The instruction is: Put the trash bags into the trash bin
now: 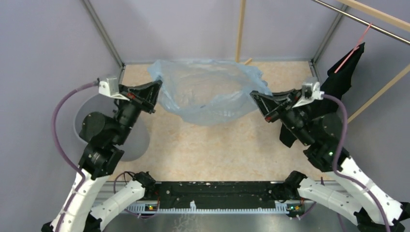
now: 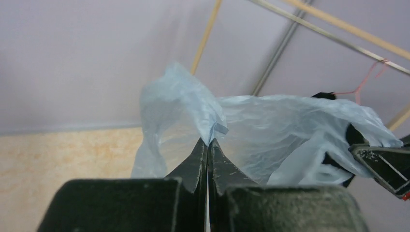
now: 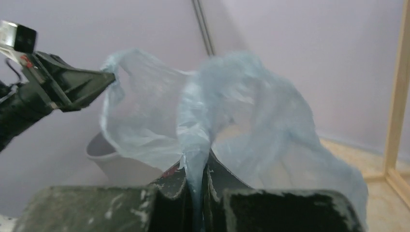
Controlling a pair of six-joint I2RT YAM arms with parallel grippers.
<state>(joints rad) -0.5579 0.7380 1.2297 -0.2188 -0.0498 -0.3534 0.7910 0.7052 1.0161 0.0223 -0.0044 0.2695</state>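
A light-blue translucent trash bag hangs stretched in the air between my two grippers, its mouth open upward. My left gripper is shut on the bag's left edge; the film fans out from its tips. My right gripper is shut on the bag's right edge, film bunched between its tips. The grey round trash bin stands at the left wall, mostly hidden under my left arm; its rim shows in the right wrist view. The bag is to the right of the bin.
A black cloth garment hangs on a pink hanger from a rail at the right, behind my right arm. Wooden poles stand at the back. Grey walls enclose the beige floor.
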